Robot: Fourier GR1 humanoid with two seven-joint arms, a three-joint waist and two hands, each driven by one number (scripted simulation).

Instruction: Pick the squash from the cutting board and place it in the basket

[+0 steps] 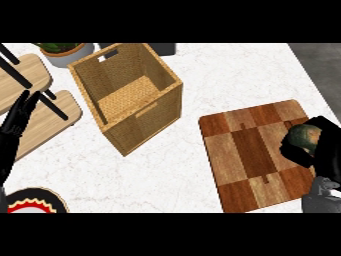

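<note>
At the right of the frame, the right hand [334, 150] has its fingers curled around the one mottled green squash [303, 136], which sits on the single checkered wooden cutting board [250, 155]. The squash looks hard, rounded and probably slick, so gripping around its middle seems best. One woven basket [129, 102] stands on the white marble tabletop [225, 75], upper centre. The left hand [7, 137] rests at the left edge, fingers straight.

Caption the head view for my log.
Right robot hand curled round green squash on checkered wooden cutting board; woven basket waits.
</note>
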